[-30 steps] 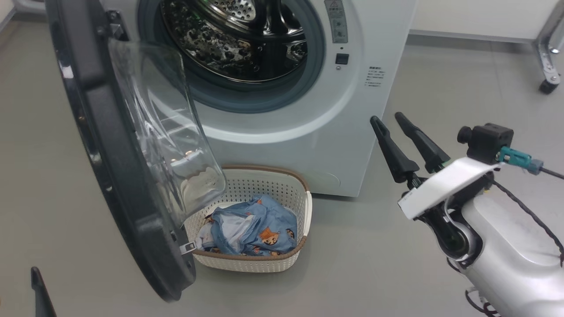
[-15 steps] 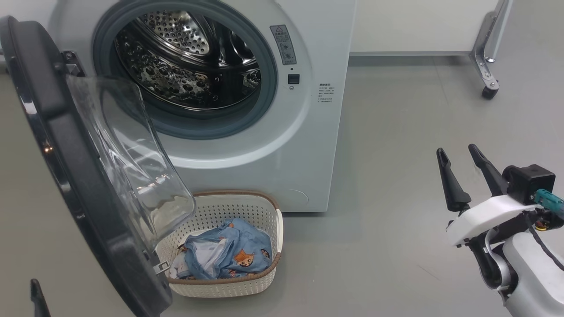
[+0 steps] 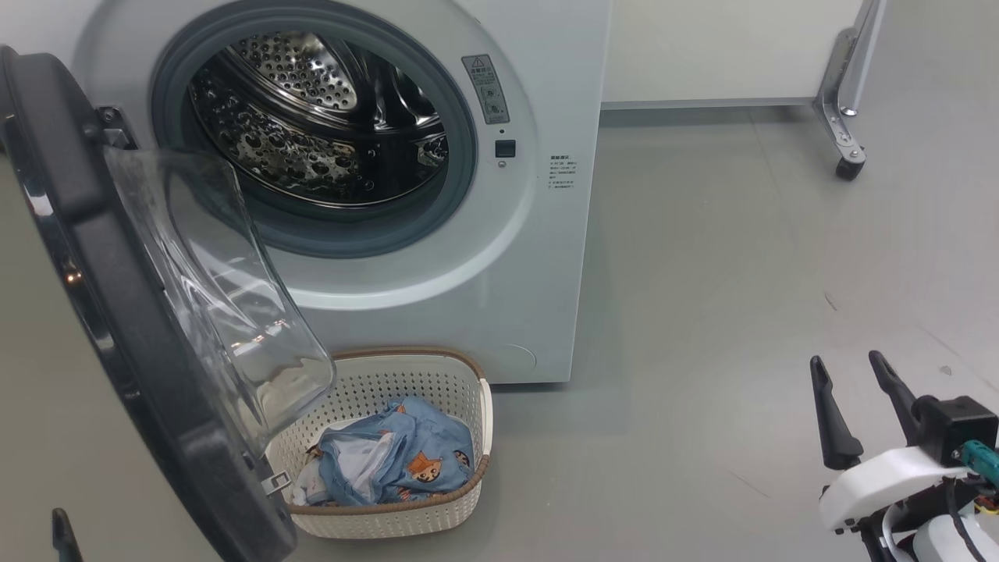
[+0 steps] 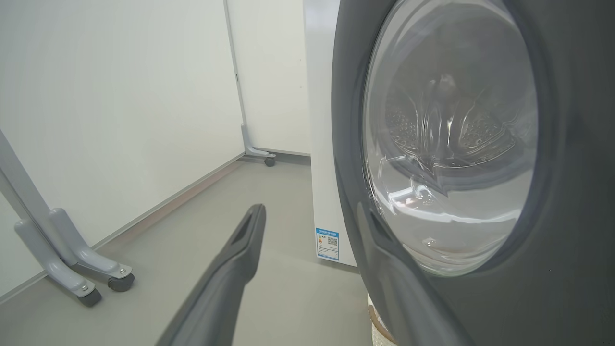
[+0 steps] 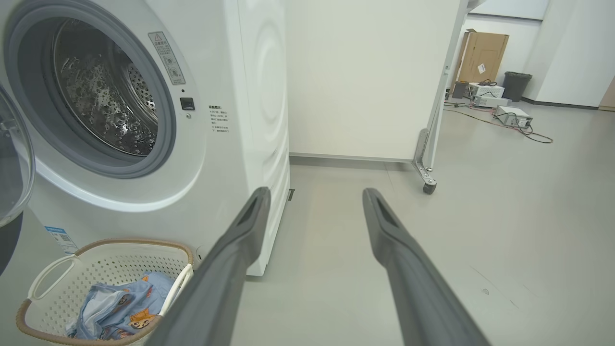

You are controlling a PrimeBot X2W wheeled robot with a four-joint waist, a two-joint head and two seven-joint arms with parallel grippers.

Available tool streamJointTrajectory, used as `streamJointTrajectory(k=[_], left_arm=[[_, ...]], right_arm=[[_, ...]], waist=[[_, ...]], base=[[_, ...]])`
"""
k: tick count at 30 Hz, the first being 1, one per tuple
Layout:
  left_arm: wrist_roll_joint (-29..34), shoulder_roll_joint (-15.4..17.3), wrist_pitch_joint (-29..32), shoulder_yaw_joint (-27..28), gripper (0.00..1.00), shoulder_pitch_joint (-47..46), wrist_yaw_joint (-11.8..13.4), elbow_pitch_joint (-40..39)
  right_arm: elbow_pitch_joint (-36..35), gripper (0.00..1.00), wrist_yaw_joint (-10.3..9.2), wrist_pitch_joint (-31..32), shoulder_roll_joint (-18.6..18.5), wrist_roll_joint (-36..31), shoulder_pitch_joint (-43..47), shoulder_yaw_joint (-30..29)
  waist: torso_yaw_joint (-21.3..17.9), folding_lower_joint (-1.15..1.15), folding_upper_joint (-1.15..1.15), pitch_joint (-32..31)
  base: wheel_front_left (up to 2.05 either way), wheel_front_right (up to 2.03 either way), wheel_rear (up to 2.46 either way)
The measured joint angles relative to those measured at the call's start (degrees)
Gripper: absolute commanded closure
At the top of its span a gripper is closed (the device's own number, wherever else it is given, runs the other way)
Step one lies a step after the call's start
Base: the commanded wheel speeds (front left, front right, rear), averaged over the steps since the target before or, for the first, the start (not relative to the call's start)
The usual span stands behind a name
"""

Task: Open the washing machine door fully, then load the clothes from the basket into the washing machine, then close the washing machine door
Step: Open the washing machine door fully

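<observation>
Our right gripper (image 3: 846, 361) has backed away, jaws spread; clothes (image 3: 406, 466) to its left look soft and light, so we'd pinch the raised fold.

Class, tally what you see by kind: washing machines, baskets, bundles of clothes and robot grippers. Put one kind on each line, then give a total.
Washing machine: 1
Basket: 1
Clothes bundle: 1
Grippers, the left gripper and the right gripper: 2
Total: 5
</observation>
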Motion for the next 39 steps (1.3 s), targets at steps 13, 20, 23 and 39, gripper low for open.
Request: streamJointTrajectory(k=[13,20,23,39], left_arm=[[0.6,-0.1,0.0,-0.8,0.00,1.0,0.0,-0.5],[0.6,-0.1,0.0,-1.0,0.00,1.0,0.0,-0.5],[0.6,-0.1,0.0,-1.2,0.00,1.0,0.0,-0.5],[0.6,-0.1,0.0,-2.0,1.00,1.1,0.0,-0.3]], right_arm=[[-1.8,0.00,-0.07,0.0,5.4,-5.0,6.4,-7.0],[-2.6,0.00,-0.04,0.0,7.0,-6.8,7.9,-8.9],[-2.7,0.00,0.05,0.0,7.7,-7.5,8.5,-9.6],[-3.1,0.00,2.74,0.0,9.8,-10.9,9.7,-12.7]], waist=[[-1.2,0.00,0.00,0.1],[-1.1,0.00,0.00,0.2],[-0.9,0.00,0.00,0.2],[-0.7,0.00,0.00,0.3]], base=[[0.00,0.00,0.00],[0.00,0.00,0.00],[0.00,0.00,0.00],[0.00,0.00,0.00]])
